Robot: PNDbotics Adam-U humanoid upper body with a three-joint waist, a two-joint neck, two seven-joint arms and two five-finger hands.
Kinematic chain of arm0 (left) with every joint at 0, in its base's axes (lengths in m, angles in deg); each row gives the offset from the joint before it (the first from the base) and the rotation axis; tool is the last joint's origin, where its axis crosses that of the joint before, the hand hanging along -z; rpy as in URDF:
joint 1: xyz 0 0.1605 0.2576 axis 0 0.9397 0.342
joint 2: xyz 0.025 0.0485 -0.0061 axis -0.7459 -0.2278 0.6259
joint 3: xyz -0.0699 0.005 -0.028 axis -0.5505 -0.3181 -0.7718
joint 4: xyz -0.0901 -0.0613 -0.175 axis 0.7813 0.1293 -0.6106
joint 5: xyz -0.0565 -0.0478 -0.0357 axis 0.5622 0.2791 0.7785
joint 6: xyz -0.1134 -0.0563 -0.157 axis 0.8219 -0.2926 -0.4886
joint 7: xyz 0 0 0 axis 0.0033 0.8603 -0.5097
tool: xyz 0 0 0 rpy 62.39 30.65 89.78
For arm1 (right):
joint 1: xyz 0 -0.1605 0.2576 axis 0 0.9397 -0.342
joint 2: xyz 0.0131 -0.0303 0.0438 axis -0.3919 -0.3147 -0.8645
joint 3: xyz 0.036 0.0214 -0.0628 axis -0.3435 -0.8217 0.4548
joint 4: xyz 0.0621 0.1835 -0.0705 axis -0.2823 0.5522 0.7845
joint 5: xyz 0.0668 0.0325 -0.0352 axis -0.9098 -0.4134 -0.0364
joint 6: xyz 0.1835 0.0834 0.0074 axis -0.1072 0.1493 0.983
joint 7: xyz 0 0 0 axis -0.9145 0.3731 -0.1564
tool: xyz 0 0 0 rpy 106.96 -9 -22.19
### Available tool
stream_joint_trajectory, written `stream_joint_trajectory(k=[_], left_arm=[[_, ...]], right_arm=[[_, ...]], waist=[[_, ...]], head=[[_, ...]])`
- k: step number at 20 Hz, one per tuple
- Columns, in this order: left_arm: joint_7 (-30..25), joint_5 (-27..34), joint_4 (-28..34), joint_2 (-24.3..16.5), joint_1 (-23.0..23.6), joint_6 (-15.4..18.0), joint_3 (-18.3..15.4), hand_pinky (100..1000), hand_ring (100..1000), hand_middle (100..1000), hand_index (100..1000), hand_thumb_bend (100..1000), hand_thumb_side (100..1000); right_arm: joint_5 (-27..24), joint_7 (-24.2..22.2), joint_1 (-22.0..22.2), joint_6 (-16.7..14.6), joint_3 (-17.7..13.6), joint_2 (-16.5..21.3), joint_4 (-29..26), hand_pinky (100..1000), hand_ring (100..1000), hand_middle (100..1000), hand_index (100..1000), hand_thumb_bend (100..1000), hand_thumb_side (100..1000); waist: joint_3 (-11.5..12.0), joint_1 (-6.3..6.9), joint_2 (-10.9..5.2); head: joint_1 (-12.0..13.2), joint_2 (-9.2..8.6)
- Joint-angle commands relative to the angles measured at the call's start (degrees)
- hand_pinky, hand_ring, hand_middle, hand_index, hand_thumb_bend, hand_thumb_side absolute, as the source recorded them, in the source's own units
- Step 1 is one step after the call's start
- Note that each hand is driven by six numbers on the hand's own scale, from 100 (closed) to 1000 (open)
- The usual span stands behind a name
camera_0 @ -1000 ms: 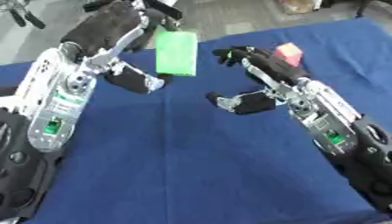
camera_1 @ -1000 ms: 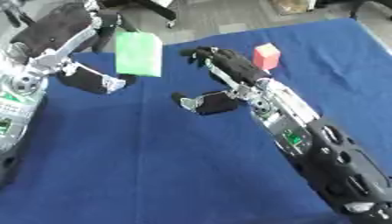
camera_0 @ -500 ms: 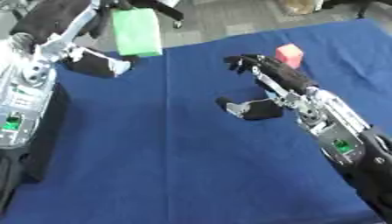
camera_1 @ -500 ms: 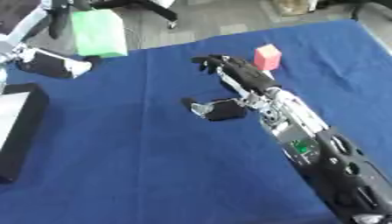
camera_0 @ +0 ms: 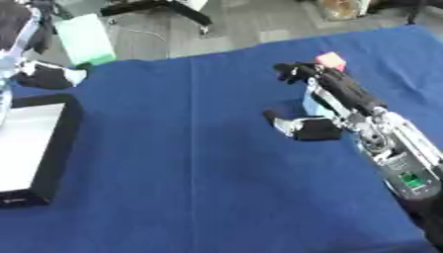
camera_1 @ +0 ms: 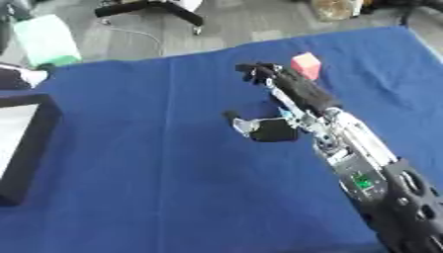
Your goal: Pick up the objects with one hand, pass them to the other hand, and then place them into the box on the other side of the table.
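A light green block (camera_0: 85, 38) hangs in the air at the top left, beyond the table's far edge, with my left hand (camera_0: 45, 77) shut on it; most of that hand is cut off by the picture's edge. The black box (camera_0: 61, 148) with a pale inside stands at the table's left edge, below and nearer than the block. My right hand (camera_0: 322, 101) hovers open over the middle right of the blue cloth, fingers stretched forward, thumb spread, holding nothing. A small pink block (camera_1: 305, 65) stands on the cloth just beyond the back of that hand.
A blue cloth (camera_0: 190, 188) covers the whole table. Grey floor and the legs of a chair base (camera_0: 160, 7) lie beyond the far edge. My right forearm (camera_0: 402, 168) runs in from the lower right corner.
My left hand has carried the green block to the left and up, uncovering the box at the left edge. The right hand stays open and has drawn slightly to the right.
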Motion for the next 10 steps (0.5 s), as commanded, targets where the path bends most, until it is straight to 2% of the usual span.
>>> stream_joint_trajectory(k=[1,4,6,10], left_arm=[[1.2,-1.9,-2.2,-3.5,0.9,-1.9,-3.2,550,303,232,441,198,100],[1.8,-3.7,-5.4,-4.6,3.1,-3.6,-5.4,559,308,236,446,208,100],[2.1,-4.3,-7.7,-5.0,4.1,-4.4,-6.6,564,311,239,449,209,100],[2.3,-4.8,-12.6,-5.2,5.5,-5.3,-8.1,597,337,265,477,235,100]], right_arm=[[0.4,0.4,-0.1,0.1,-1.1,1.1,-1.6,883,742,729,926,299,643],[0.6,0.5,0.6,-0.1,-1.3,0.9,-1.6,884,743,727,925,298,648],[0.8,0.4,0.8,-0.3,-1.3,0.7,-1.7,884,743,727,925,291,645],[0.7,0.4,1.2,-0.6,-1.5,0.5,-2.3,886,744,725,925,281,645]], waist=[[0.0,-0.96,-1.46],[0.0,-0.98,-1.49],[0.0,-1.02,-1.53],[-0.2,-1.17,-1.61]], head=[[0.5,-0.15],[1.0,-0.15],[2.4,-0.15],[9.3,-0.15]])
